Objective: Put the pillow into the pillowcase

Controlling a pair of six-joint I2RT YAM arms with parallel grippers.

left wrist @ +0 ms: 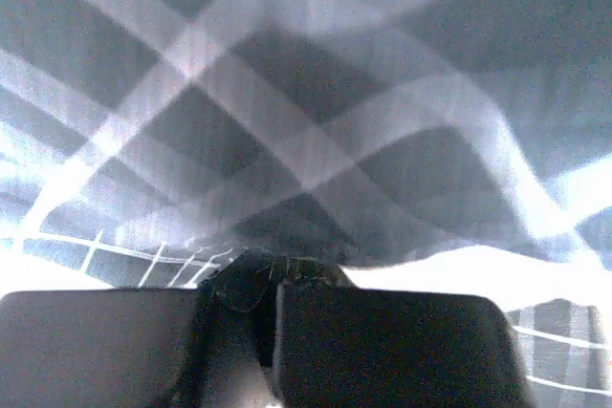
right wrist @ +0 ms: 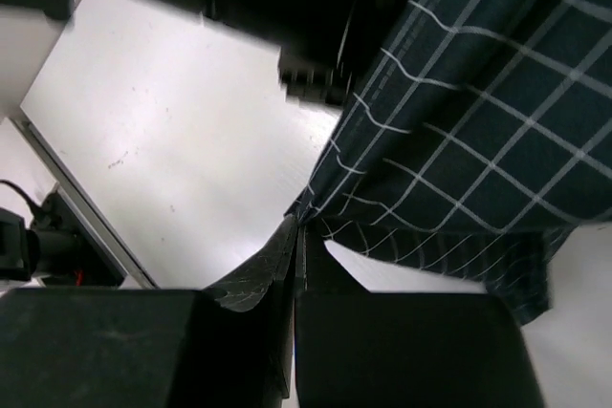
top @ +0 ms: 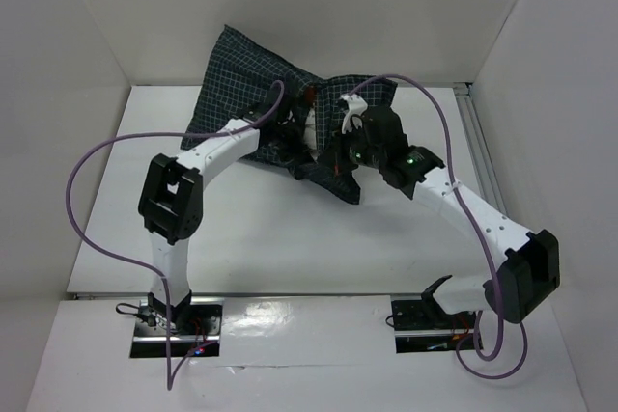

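Where my two arms meet at the far side of the table (top: 290, 238), the pillowcase (top: 251, 69) stands bunched and lifted. My left arm (top: 220, 149) and right arm (top: 454, 202) both reach into its near edge. I cannot make out the pillow.

From my left wrist, the checked cloth fills the view, close and blurred. My left gripper (left wrist: 275, 293) is closed, with a pinch of the cloth's edge between the fingers.

From my right wrist, my right gripper (right wrist: 295, 279) is clamped on a fold of the hem. The rest of the cloth hangs to the right above the white table.
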